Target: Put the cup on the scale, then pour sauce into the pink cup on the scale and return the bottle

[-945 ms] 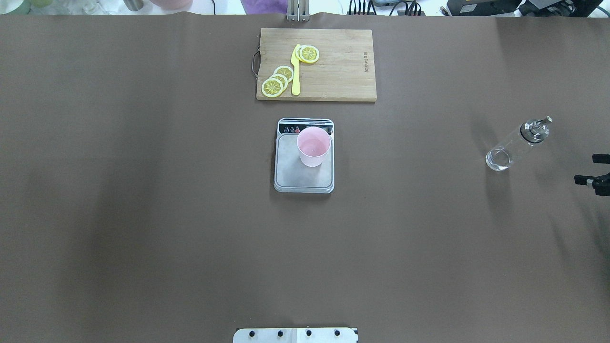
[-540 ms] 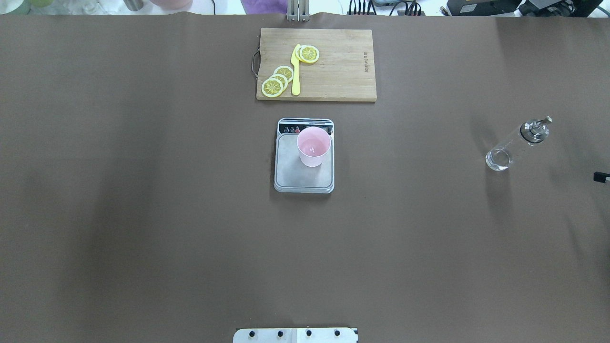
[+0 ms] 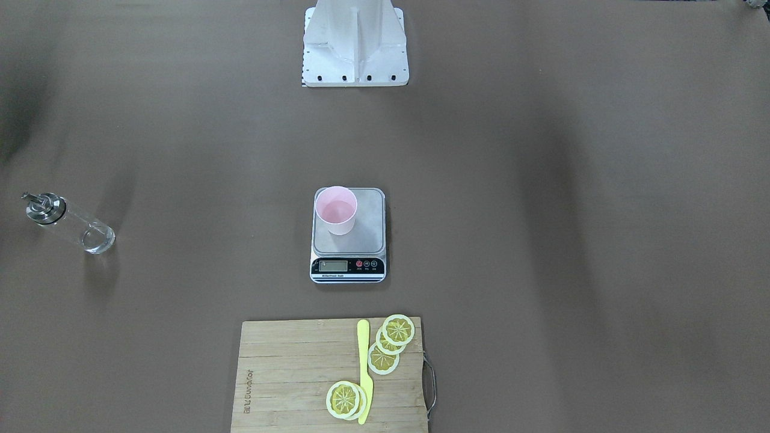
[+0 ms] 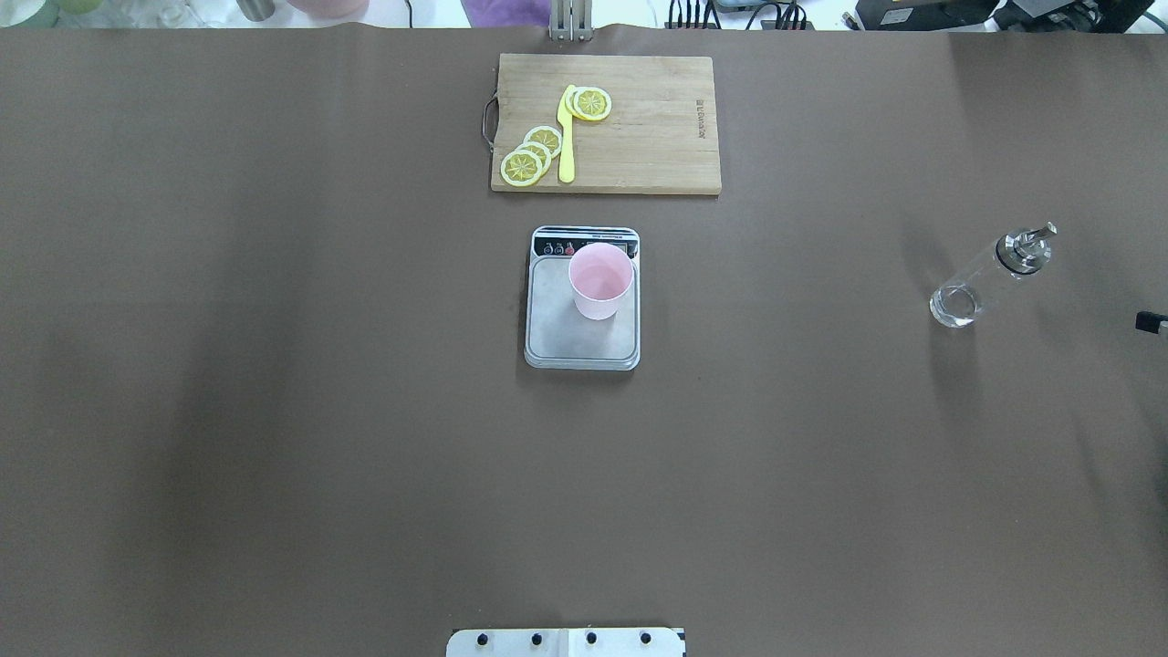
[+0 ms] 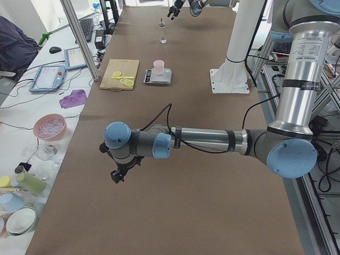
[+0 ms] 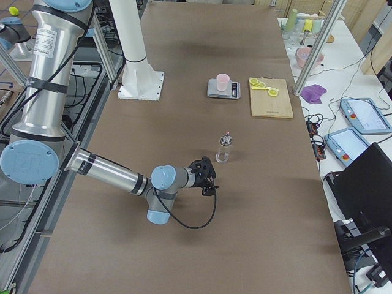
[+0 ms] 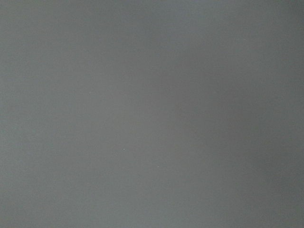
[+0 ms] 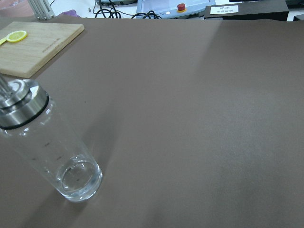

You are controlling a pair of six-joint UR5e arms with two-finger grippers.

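The pale pink cup point(image 4: 600, 278) stands upright on the steel scale point(image 4: 566, 342), toward the display end; both also show in the front view, cup point(image 3: 336, 209) on scale point(image 3: 367, 237). The clear glass bottle point(image 4: 990, 274) with its metal spout stands upright and free on the table at the right, large in the right wrist view point(image 8: 47, 147). My right gripper point(image 6: 208, 176) hangs beside the bottle, apart from it, fingers spread and empty. Only one fingertip point(image 4: 1152, 320) shows overhead. My left gripper point(image 5: 118, 172) is low over bare table far to the left; I cannot tell its state.
A bamboo cutting board point(image 4: 648, 137) with lemon slices point(image 4: 534, 153) and a yellow knife point(image 4: 567, 137) lies beyond the scale. The robot's base point(image 3: 355, 48) stands at the near edge. Bowls and cups point(image 5: 49, 126) sit on a side bench off the table.
My right gripper has drawn back to the right, from two fingertips in the overhead view to one at the edge. The bottle, cup and scale have not moved.
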